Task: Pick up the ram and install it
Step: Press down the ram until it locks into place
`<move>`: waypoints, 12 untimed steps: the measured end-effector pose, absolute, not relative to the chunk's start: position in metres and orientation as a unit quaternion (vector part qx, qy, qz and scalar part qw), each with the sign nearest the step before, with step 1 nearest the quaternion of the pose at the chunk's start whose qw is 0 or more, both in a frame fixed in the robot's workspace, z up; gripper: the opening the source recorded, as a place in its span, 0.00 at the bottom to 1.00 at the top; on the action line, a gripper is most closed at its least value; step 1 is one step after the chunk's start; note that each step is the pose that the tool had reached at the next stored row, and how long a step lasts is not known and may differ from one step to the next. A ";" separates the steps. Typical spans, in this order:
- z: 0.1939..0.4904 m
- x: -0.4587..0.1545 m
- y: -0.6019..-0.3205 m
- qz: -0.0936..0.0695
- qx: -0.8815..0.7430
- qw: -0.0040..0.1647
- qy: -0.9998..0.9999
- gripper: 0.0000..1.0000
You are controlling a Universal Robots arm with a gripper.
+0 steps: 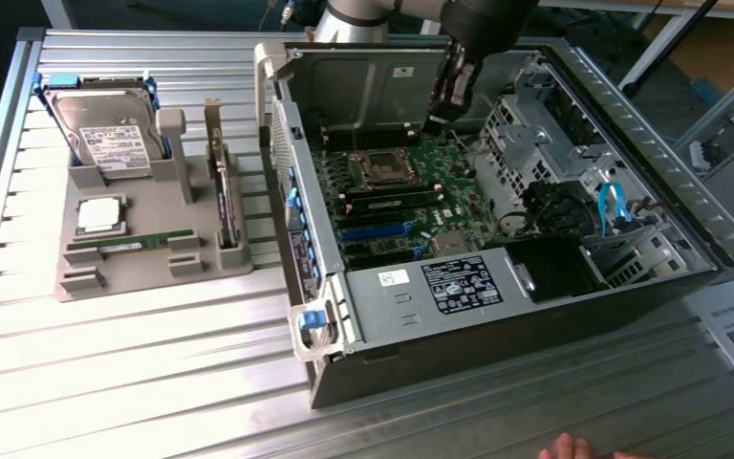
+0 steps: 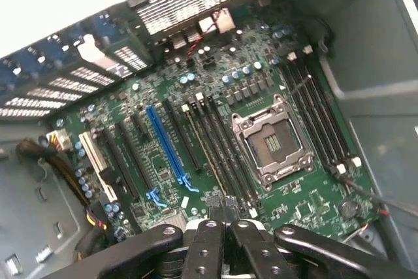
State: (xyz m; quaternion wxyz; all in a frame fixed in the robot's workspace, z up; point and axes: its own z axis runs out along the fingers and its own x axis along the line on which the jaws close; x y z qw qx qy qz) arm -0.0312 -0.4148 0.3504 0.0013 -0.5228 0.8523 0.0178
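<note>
- Over the open computer case (image 1: 507, 287), the end effector (image 1: 450, 96) hangs just above the motherboard (image 1: 399, 191), near the empty processor socket (image 1: 384, 168).
- From the wrist view, the end effector (image 2: 222, 217) has its fingers (image 2: 208, 240) drawn together, and nothing is held between their tips.
- On the desk (image 1: 112, 382) at the exterior view's left, a grey holder tray (image 1: 150, 273) carries the spare parts.
- One ram (image 1: 131, 243) lies flat in the tray's front slot, well apart from the arm.
- Behind it sit the square silver processor chip (image 1: 99, 214) and a hard drive (image 1: 110, 139) propped at a tilt.
- An expansion card (image 1: 225, 196) stands on edge at the tray's case side.
- A person's fingertips (image 1: 572, 448) show at the bottom edge of the exterior view.
</note>
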 end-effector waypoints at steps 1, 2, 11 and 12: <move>0.350 -0.031 -0.415 0.018 -0.516 0.001 0.857 0.10; 0.350 -0.031 -0.415 0.018 -0.509 0.002 0.861 0.10; 0.349 -0.031 -0.415 0.018 -0.425 0.003 0.905 0.10; 0.349 -0.031 -0.415 0.017 -0.417 0.003 0.909 0.10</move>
